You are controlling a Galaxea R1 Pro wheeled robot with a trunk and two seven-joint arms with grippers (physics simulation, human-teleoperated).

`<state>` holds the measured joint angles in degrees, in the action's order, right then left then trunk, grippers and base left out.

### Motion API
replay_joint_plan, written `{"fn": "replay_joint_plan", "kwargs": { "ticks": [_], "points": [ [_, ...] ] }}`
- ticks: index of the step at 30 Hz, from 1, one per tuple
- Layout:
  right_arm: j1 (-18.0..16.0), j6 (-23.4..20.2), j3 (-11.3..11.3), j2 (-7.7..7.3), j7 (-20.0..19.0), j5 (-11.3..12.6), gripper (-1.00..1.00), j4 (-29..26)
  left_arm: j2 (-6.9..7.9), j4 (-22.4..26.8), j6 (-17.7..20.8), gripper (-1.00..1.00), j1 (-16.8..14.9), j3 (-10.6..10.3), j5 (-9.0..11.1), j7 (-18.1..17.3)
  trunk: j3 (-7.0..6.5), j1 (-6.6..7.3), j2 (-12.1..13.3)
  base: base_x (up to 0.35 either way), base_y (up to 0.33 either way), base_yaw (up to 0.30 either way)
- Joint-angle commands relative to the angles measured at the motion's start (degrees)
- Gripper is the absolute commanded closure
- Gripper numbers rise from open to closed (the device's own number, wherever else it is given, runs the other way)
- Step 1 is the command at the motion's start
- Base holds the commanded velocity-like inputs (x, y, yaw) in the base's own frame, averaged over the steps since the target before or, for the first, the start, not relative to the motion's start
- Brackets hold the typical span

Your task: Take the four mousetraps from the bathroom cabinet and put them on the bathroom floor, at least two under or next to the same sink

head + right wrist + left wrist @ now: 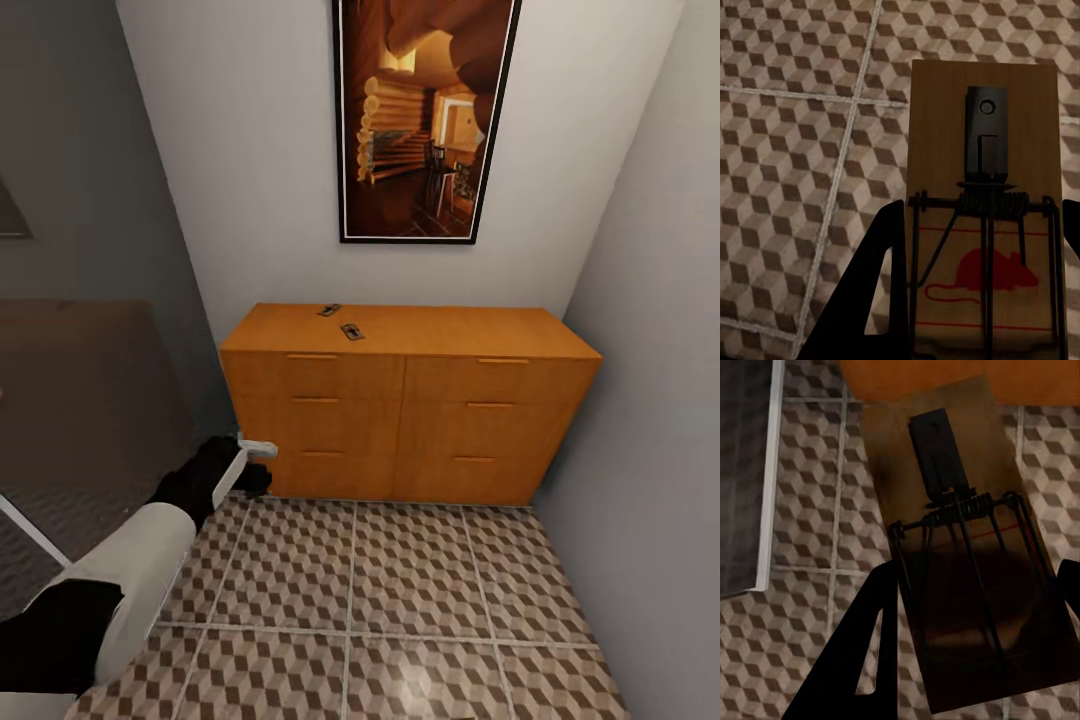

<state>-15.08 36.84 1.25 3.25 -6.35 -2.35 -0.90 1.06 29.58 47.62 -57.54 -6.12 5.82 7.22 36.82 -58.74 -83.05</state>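
Left gripper (975,585): closed on a mousetrap in the left grip (967,547), seen close in the left wrist view, held above the bathroom floor (810,472) just before the cabinet's base.
Right gripper (979,262): closed on a mousetrap in the right grip (982,202), red mouse print visible, held above the tiles.
Mousetraps on the cabinet (352,331): two are seen on the top, near the back left, close together.
Cabinet (410,420): orange wood, six drawers, set against the wall.
Picture (425,115): hung above the cabinet.
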Motion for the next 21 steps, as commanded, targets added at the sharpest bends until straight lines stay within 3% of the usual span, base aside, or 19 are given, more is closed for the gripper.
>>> {"fn": "replay_joint_plan", "kwargs": {
  "ticks": [1,4,8,11,13,15,18,21],
  "points": [
    [-0.04,0.16,0.07,0.00,-0.03,-0.11,1.00,0.04,0.05,0.08,-1.23,1.00,1.30,-0.47,0.43,0.52,0.04,0.01,-0.03,0.000,0.000,0.000],
    [-0.04,0.23,0.05,-0.09,0.08,-0.11,1.00,0.00,0.05,0.03,-9.80,1.00,8.57,-0.51,0.43,0.46,0.04,0.01,-0.03,0.000,0.000,0.000],
    [-0.04,0.24,0.00,-0.25,0.17,-0.13,1.00,-0.11,0.07,-1.10,-20.55,1.00,15.72,-0.55,0.33,-0.58,0.04,0.01,-0.03,0.000,0.000,0.000],
    [-0.04,0.32,-0.02,-0.36,0.19,-0.18,1.00,-0.22,0.06,-6.30,-33.48,1.00,20.94,-0.64,0.21,-1.92,0.04,0.01,-0.03,0.000,0.000,0.000],
    [-0.04,0.39,-0.02,-0.40,0.22,-0.19,1.00,-0.27,-0.02,-11.16,-39.94,1.00,22.29,-0.87,0.19,-2.19,0.04,0.01,-0.03,0.000,0.000,0.000],
    [-0.04,0.44,-0.10,-0.42,0.33,-0.20,1.00,-0.36,-0.17,-19.09,-48.40,1.00,23.17,-1.36,0.17,-2.37,0.04,0.01,-0.03,0.000,0.000,0.000],
    [-0.04,0.40,-0.22,-0.59,1.81,-0.20,1.00,-1.16,-0.59,-28.08,-56.82,1.00,23.59,-1.66,0.11,-2.48,0.04,0.01,-0.03,0.000,0.000,0.000],
    [-0.04,0.19,-0.26,-1.06,5.19,-0.20,1.00,-3.97,-0.73,-32.06,-62.18,1.00,24.39,-1.76,0.09,-2.54,0.04,0.01,-0.03,0.000,0.000,0.000]
  ]
}}
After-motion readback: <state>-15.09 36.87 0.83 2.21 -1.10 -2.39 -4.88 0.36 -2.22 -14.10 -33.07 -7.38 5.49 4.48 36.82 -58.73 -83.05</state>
